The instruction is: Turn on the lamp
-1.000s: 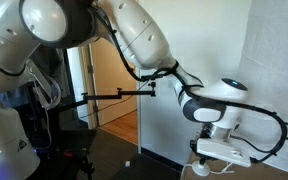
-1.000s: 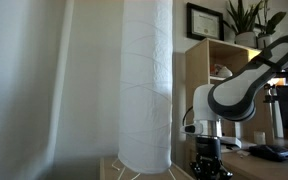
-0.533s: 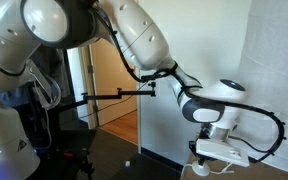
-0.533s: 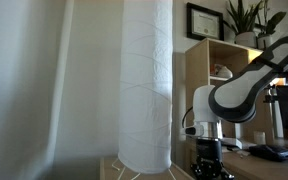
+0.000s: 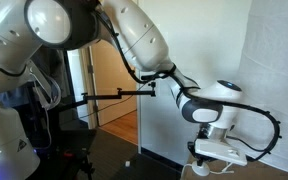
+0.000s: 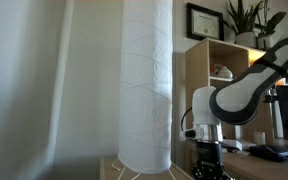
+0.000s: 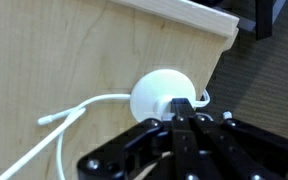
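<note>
The lamp's tall off-white textured fabric shade point(image 6: 146, 80) fills the middle of an exterior view; its edge shows at the right of an exterior view point(image 5: 279, 70). In the wrist view the round white disc switch point(image 7: 156, 93) lies on a light wooden surface point(image 7: 74, 50), with the white cord point(image 7: 64, 125) trailing to the left. My black gripper point(image 7: 181, 108) is shut, fingers together, with the tips pressing on the near edge of the switch. In both exterior views the gripper point(image 6: 206, 165) points straight down by the lamp's base.
A wooden shelf unit point(image 6: 199, 65) with a framed picture and a plant stands behind the arm. A small black device on a thin black arm point(image 5: 119, 94) reaches across a doorway. Grey carpet point(image 7: 264, 70) lies beyond the board's raised edge.
The arm's elbow has shifted slightly; the gripper stays low at the switch. The lamp shade looks the same.
</note>
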You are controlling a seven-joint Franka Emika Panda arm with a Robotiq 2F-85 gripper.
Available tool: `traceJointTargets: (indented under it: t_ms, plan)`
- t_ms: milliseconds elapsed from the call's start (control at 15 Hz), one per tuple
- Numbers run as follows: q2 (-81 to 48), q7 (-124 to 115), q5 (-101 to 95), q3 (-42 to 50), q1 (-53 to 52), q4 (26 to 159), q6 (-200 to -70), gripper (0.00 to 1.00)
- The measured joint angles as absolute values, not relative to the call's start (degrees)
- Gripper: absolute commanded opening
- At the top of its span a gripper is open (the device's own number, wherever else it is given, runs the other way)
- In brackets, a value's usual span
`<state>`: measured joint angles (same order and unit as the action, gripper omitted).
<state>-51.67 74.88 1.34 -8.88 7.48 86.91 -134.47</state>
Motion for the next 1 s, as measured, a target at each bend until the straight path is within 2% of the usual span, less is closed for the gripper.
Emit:
traceJointTargets:
  t_ms: [1000]
  plan:
    - [-51.7,69.3,-3.4,-6.2,4.0,86.4,-134.0,0.03]
